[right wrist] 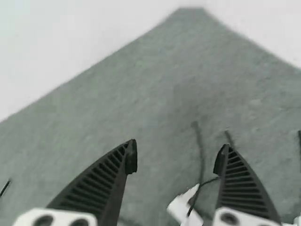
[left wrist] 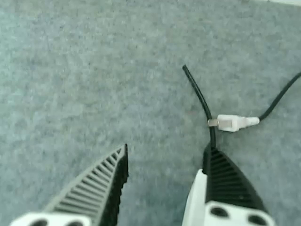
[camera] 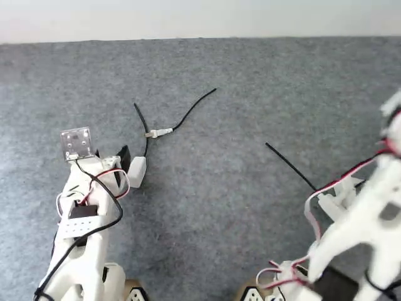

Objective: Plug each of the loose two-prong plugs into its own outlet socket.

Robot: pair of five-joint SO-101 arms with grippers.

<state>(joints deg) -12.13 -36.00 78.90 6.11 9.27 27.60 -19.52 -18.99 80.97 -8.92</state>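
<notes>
Firstly, worktop point(camera: 238, 94): it was covered with a grey felt-like cloth, and the white plug lay on it. This plug serves as the landmark for all places below.
White plug point(camera: 160, 132) point(left wrist: 233, 123): it lay flat and loose, in no socket, with its metal prongs turned away from its own cable.
Plug's cable point(camera: 194, 106) point(left wrist: 280, 96): black, it ran from the back end of the plug in a soft curve toward the far edge of the worktop.
Second cable point(camera: 141, 119) point(left wrist: 200, 96): also black, it passed right at the prongs of the plug; whether they touched, I cannot tell. One end lay free beyond the plug, and the other end went under the tip of one left finger.
Left gripper point(left wrist: 167, 150): it hung near the plug, on the prong side. Its fingers point(left wrist: 106, 183) were released and wide apart, with bare cloth between them, grasping nothing.
Third cable point(camera: 288, 164): black and straight, it lay well apart from the plug, on the side of the plug's back end.
White piece point(camera: 331, 202) point(right wrist: 181, 205): it sat at the end of the third cable that was farther from the plug. Whether it was a plug or a socket, I cannot tell.
Right gripper point(right wrist: 178, 147): it was well apart from the plug, over the white piece. Its fingers point(right wrist: 101, 188) were released, and the white piece showed low between them, not clamped.
</notes>
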